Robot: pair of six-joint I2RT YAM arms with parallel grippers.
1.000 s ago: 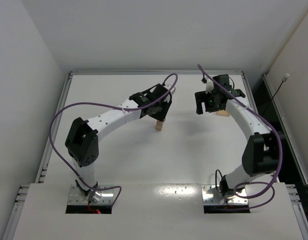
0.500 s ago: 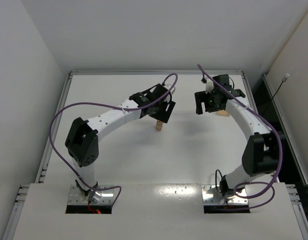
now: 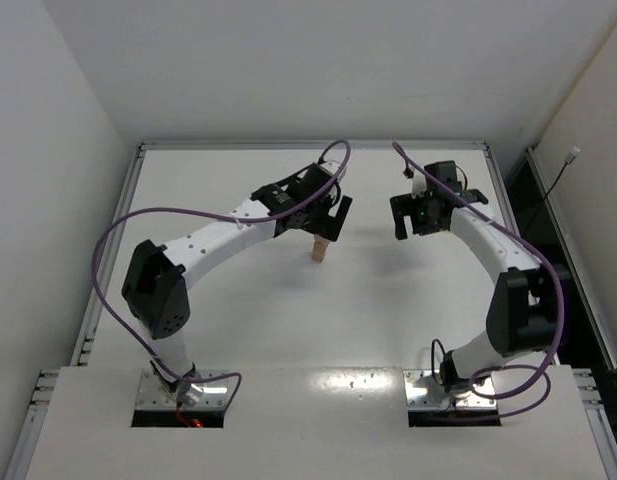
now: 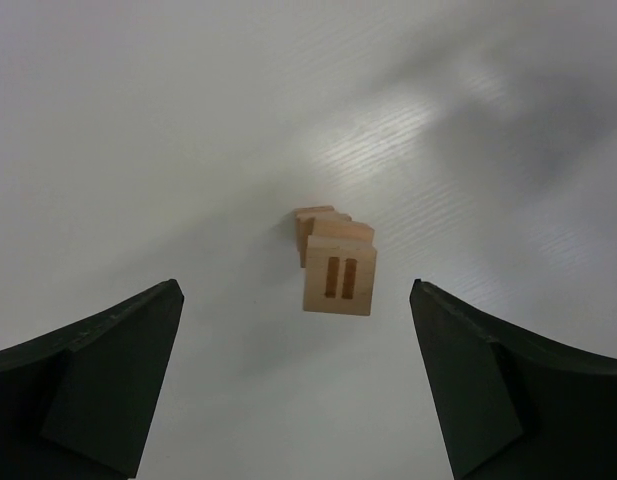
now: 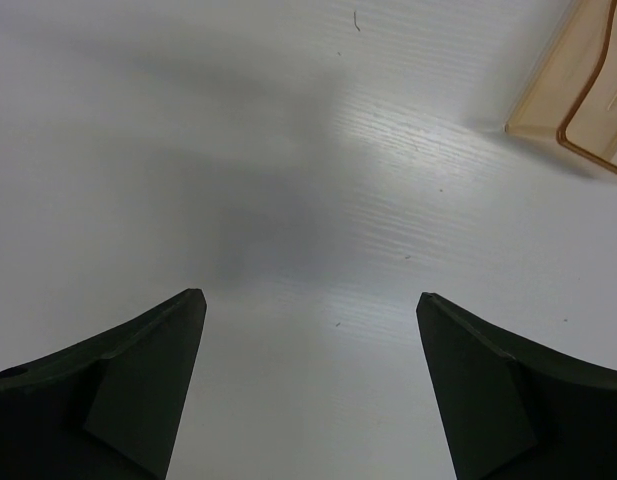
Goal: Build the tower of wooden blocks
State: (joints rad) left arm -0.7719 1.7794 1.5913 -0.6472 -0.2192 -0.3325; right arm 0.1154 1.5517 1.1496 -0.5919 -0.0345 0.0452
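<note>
A tower of small pale tan wooden cubes (image 4: 323, 228) is standing on the smooth white table (image 4: 138, 120), near the middle and a little to the left. The square top cube (image 4: 339, 278) is showing two short dark stripes. The cubes under it are sitting a bit crooked. The left gripper (image 4: 295, 292) is hanging over the tower with its dark fingers (image 4: 108, 370) spread wide, touching nothing. The right gripper (image 5: 310, 297) is spread wide too, holding nothing. A flat pale tan piece with a darker line near its edge (image 5: 578, 85) is showing only a corner at the far right, so I cannot tell what is in it.

tower (image 3: 319, 250) on table (image 3: 288, 330), seemingly beneath left hand (image 3: 333, 222)
</note>
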